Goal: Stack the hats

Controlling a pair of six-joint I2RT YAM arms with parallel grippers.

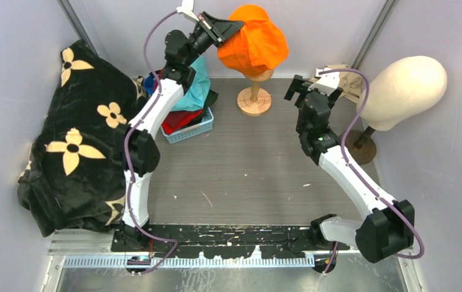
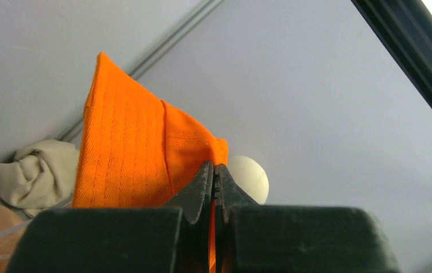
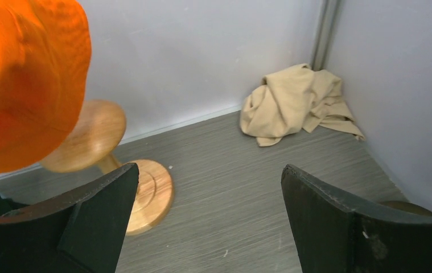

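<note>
Left gripper [image 1: 227,27] is raised at the back of the cell, its fingers pressed together and pinching the brim of the orange bucket hat [image 1: 254,41]. The left wrist view shows the same: left gripper [image 2: 214,173] tips are clamped on orange fabric and the hat [image 2: 136,153] fans up and to the left from them. The orange hat hangs in the air from the left gripper, off the rounded top of the wooden stand [image 1: 254,98] at back centre, with a sliver of the wood top showing under its lower edge. Right gripper [image 1: 311,85] hovers high over the table [image 1: 246,170], right of the stand, with fingers spread wide and nothing between them. In the right wrist view, the right gripper [image 3: 210,182] frames bare table, with the orange hat [image 3: 25,79] at upper left, the stand [image 3: 145,193] below it, and the beige cloth [image 3: 299,105] bunched in the back corner. More hats are in the blue basket [image 1: 192,132] behind the left arm: a teal hat [image 1: 195,88] on top and a red hat [image 1: 179,120] under it, partly hidden by the arm. Cream head form [image 1: 405,91] stands on its post at the right, apart from the right gripper. Black blanket with cream flowers [image 1: 76,140] is heaped at the left wall.
</note>
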